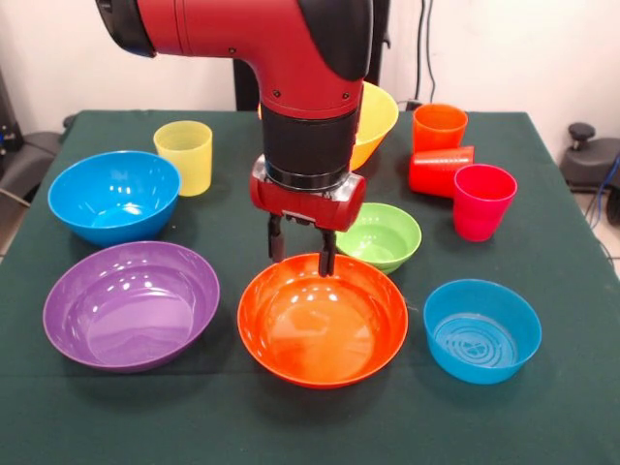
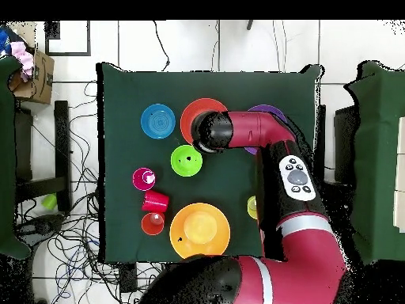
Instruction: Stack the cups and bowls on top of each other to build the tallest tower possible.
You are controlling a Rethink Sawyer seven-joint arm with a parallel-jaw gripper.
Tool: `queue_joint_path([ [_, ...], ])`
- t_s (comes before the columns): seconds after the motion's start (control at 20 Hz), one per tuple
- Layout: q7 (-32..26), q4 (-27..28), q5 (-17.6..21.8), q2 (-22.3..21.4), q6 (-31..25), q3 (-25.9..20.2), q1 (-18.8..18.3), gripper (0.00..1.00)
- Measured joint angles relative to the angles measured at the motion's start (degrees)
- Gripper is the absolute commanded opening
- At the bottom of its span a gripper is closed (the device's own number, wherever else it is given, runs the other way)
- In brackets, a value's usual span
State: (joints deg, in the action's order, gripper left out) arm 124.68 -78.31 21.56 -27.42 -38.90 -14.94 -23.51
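Front view: my gripper [image 1: 301, 254] hung at frame center, fingers slightly spread, straddling the far rim of the orange-red bowl [image 1: 323, 325]. Green bowl [image 1: 380, 235] sat just right of it, purple bowl [image 1: 131, 303] lower left, cups [image 1: 449, 167] upper right.

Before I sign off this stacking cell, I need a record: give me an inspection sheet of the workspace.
Surface: green cloth table.
Job's things: orange-red bowl, purple bowl, two blue bowls, green bowl, yellow bowl; yellow cup, orange cup and pink cup upright, red cup on its side. Nothing stacked.
Clutter: nothing seen.
Claw: open over the orange-red bowl's far rim.
Cables: tangled on the floor.
Surroundings: cardboard box.
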Motion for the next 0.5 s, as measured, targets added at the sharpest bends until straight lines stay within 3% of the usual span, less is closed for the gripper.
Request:
queue_joint_path([
  [0.5, 0.00, -0.65, 0.02, -0.37, -1.89, 0.61, 0.00, 1.00],
])
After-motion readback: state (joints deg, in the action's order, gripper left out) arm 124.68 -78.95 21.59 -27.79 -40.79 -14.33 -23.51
